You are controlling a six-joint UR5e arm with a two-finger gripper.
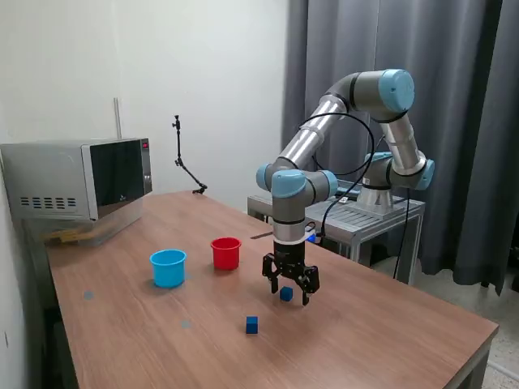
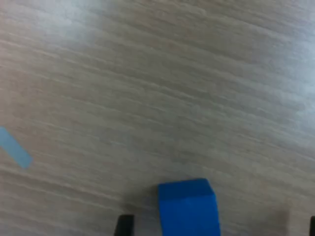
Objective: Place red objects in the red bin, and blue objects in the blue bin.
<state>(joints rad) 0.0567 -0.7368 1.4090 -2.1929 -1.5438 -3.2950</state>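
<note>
1. Hovering low over the wooden tabletop (image 1: 389, 324), my fingers (image 1: 290, 293) point straight down, spread apart and gripping nothing.
2. One blue cube (image 1: 286, 294) sits on the tabletop between the two fingertips. The exterior view does not settle whether either tip touches it.
3. The wrist view shows that same blue cube (image 2: 188, 207) resting on the wood grain, with one dark fingertip (image 2: 124, 225) just beside it and a visible gap between them.
4. A second blue cube (image 1: 252, 325) lies on the tabletop nearer the camera, toward the exterior view's left of my fingers and apart from them.
5. The red cup (image 1: 226, 253) stands upright farther back, toward the exterior view's left of my arm.
6. The light blue cup (image 1: 169, 267) stands upright near the red cup, farther to the exterior view's left; the two cups do not touch.
7. No red cubes can be made out on the tabletop; the cups' contents are hidden from this angle.
8. A microwave (image 1: 77, 180) occupies the far corner of the tabletop.
9. A pale strip of tape (image 2: 15, 147) lies flat on the wood in the wrist view.
</note>
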